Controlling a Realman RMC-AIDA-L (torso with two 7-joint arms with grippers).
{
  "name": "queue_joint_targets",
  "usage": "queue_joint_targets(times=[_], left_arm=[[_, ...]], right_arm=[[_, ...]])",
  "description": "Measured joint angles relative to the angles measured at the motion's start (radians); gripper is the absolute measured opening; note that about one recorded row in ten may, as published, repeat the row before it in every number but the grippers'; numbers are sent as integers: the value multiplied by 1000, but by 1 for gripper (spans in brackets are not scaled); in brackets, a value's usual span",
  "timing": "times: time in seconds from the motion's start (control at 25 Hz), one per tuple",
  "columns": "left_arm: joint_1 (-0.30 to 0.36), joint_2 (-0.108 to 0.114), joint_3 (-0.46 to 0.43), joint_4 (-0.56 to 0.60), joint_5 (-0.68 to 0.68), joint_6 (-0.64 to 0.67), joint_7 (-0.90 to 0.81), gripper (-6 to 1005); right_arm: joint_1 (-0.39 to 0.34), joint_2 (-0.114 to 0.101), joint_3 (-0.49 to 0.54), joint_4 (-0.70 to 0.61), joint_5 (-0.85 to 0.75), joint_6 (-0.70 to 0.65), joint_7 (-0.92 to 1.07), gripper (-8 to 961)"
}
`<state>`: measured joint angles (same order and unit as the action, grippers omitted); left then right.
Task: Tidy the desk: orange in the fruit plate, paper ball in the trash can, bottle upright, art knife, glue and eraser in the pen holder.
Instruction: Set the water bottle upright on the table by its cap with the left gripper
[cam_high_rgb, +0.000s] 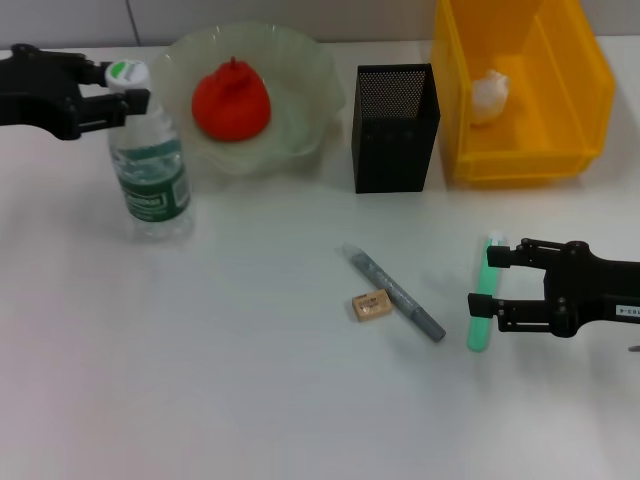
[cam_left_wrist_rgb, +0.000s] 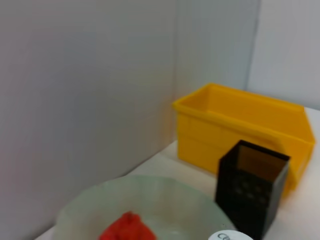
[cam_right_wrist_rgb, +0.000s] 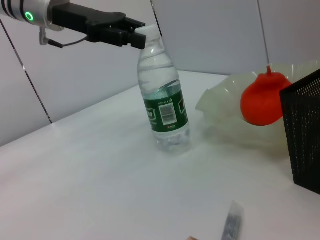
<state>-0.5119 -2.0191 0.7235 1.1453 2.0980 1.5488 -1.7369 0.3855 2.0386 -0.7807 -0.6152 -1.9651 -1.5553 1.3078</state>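
Observation:
The bottle (cam_high_rgb: 150, 170) stands upright at the far left; it also shows in the right wrist view (cam_right_wrist_rgb: 165, 110). My left gripper (cam_high_rgb: 122, 85) has its jaws closed against the white cap (cam_left_wrist_rgb: 227, 236) from both sides. The orange (cam_high_rgb: 232, 100) sits in the fruit plate (cam_high_rgb: 305, 70). The paper ball (cam_high_rgb: 490, 95) lies in the trash can (cam_high_rgb: 520, 150). The green art knife (cam_high_rgb: 483, 300) lies on the table between the open jaws of my right gripper (cam_high_rgb: 495, 282). The grey glue and the eraser (cam_high_rgb: 371, 305) lie in the middle of the table. The pen holder (cam_high_rgb: 395, 128) stands behind them.
The pen holder stands between the fruit plate and the trash can, close to both. The white table (cam_high_rgb: 200, 380) stretches toward the front. A wall (cam_left_wrist_rgb: 100, 75) rises right behind the trash can and plate.

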Motion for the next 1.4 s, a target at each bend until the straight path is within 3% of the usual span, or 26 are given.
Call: queue_joint_targets(times=[0.36,0.96,1.4], left_arm=[[14,-3,-19,-36,-1,-100,-4,440],[9,-9,-86,-78,-24,-122,-13,443],[13,-6,-87,-70,-76,-78,-4,730]], right_arm=[[6,0,0,0,0,0,1,803],[7,0,0,0,0,4,4,803],[7,-2,0,0,0,4,4,803]])
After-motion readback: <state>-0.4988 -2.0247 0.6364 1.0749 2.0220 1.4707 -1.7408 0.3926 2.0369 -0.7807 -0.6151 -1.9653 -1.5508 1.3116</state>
